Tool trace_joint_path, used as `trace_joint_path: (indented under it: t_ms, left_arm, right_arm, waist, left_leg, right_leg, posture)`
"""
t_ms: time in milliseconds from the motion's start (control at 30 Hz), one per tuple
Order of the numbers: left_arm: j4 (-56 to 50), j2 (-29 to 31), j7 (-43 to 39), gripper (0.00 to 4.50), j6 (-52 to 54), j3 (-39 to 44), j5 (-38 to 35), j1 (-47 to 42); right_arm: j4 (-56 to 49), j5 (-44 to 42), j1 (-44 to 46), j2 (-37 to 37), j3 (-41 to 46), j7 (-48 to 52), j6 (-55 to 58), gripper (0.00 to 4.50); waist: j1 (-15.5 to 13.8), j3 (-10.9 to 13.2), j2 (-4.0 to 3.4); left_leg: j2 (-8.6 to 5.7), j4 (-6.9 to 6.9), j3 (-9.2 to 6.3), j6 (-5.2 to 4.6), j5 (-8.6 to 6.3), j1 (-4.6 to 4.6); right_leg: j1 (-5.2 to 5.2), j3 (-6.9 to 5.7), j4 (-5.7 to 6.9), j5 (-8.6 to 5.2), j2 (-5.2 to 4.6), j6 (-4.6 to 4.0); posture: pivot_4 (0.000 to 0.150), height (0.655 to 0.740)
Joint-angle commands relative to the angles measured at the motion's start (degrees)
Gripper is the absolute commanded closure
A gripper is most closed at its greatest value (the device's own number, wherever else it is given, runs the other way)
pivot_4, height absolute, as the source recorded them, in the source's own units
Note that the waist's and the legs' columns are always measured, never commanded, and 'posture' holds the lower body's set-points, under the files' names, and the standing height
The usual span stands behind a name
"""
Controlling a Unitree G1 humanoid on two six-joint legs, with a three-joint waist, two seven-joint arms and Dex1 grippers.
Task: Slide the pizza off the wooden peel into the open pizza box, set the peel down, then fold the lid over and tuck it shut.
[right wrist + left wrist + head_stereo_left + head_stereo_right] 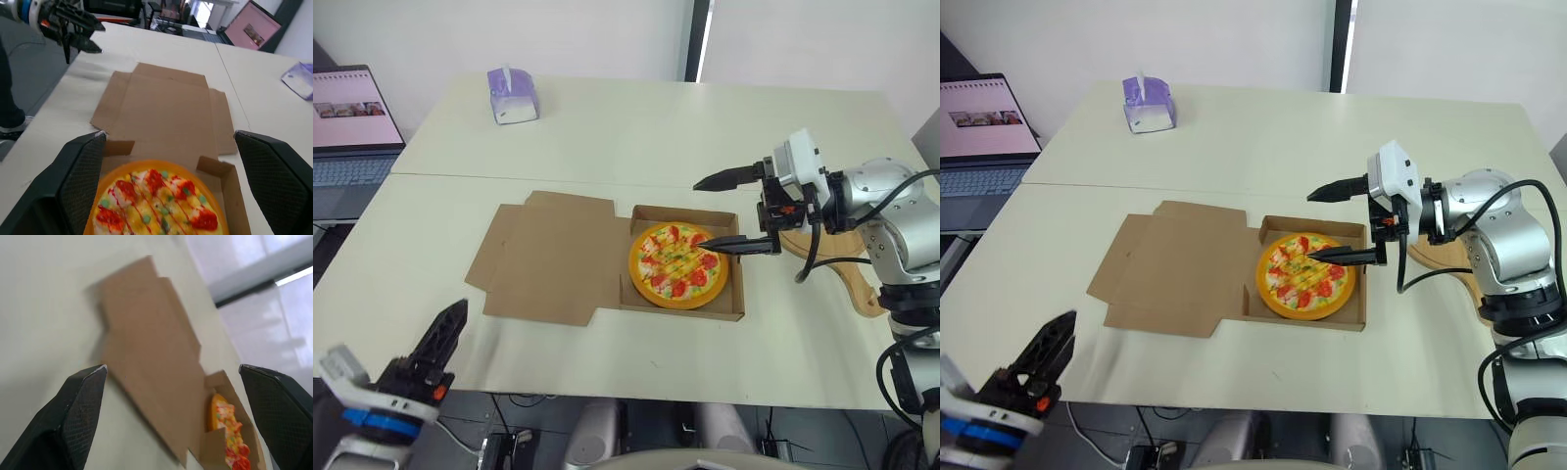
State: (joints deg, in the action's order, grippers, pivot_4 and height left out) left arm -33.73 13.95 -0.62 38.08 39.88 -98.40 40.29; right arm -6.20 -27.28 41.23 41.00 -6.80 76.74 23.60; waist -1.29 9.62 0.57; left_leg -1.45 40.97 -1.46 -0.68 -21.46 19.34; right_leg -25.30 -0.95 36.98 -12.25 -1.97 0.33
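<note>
The pizza (677,264), orange-rimmed with red and yellow toppings, lies inside the brown cardboard box base (736,294). The lid (548,259) lies flat and open on the table to the base's left. My right gripper (703,215) hovers open over the base's right edge, one finger above the pizza and one beyond the far wall, holding nothing. The wooden peel (867,286) rests on the table under my right forearm, apart from the gripper. My left gripper (448,335) is open and low at the table's near left edge, well short of the lid (146,347).
A purple tissue box (513,96) stands at the far left of the table. An open laptop (347,127) sits on a side surface to the left. A seam (558,179) crosses the tabletop behind the box.
</note>
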Motion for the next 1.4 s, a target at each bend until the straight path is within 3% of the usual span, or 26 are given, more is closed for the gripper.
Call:
trace_joint_path:
  t_ms: [33,233,467,667,933,1400]
  left_arm:
    - [-2.29,-1.18,7.76,0.00,-2.36,-5.69,-4.26,-0.32]
    - [-1.54,-3.31,16.14,0.00,-8.64,-10.56,-4.86,-6.24]
    - [2.74,-3.84,18.23,0.00,-12.70,-15.00,-3.47,-12.76]
    - [2.44,-4.03,21.08,0.00,-14.07,-16.95,-4.81,-16.22]
    - [2.47,-4.64,22.29,0.00,-15.26,-16.93,-5.53,-16.65]
    - [2.07,-6.21,18.57,4.29,-15.08,-17.55,-1.73,-13.89]
  right_arm:
    - [-0.93,-0.79,1.00,-0.12,0.16,1.05,0.21,0.02]
    - [-2.02,-0.88,0.79,0.33,0.40,0.84,1.09,0.02]
    - [-3.59,-1.01,0.44,1.07,0.59,0.25,2.14,0.02]
    - [-4.00,-1.27,0.96,1.82,0.92,0.51,2.90,0.02]
    - [-4.53,-1.95,1.31,2.01,1.04,0.23,3.49,0.02]
    - [-5.01,-2.41,1.18,1.53,1.14,-0.13,4.04,0.00]
  waist:
    - [-0.13,-0.02,0.03]
    - [0.05,-0.05,-0.05]
    - [0.00,-0.19,-1.09]
    - [0.08,-0.08,-0.49]
    - [0.17,-0.07,-0.46]
    - [0.29,-0.02,-0.39]
  left_leg:
    - [0.00,0.01,-0.01,0.00,0.00,-0.04]
    - [0.00,-0.03,0.06,0.01,0.01,-0.17]
    - [-0.06,-0.37,0.21,0.00,0.00,-0.22]
    - [-0.08,-0.35,0.17,0.00,0.00,-0.22]
    - [-0.06,-0.23,0.16,0.01,0.01,-0.35]
    - [-0.06,-0.23,0.19,0.00,0.00,-0.33]
  right_leg:
    - [0.04,-0.01,0.00,0.00,0.00,0.00]
    - [0.09,0.03,0.05,-0.02,0.03,-0.03]
    - [0.00,0.16,-0.10,-0.03,0.03,-0.02]
    - [0.04,0.15,-0.10,-0.07,0.02,-0.04]
    - [0.19,0.14,-0.02,-0.07,0.02,-0.04]
    - [0.18,0.16,-0.06,-0.07,0.03,-0.04]
  posture:
    - [0.150,0.7251]
    - [0.150,0.7251]
    - [0.150,0.7251]
    - [0.150,0.7251]
    - [0.150,0.7251]
    - [0.150,0.7251]
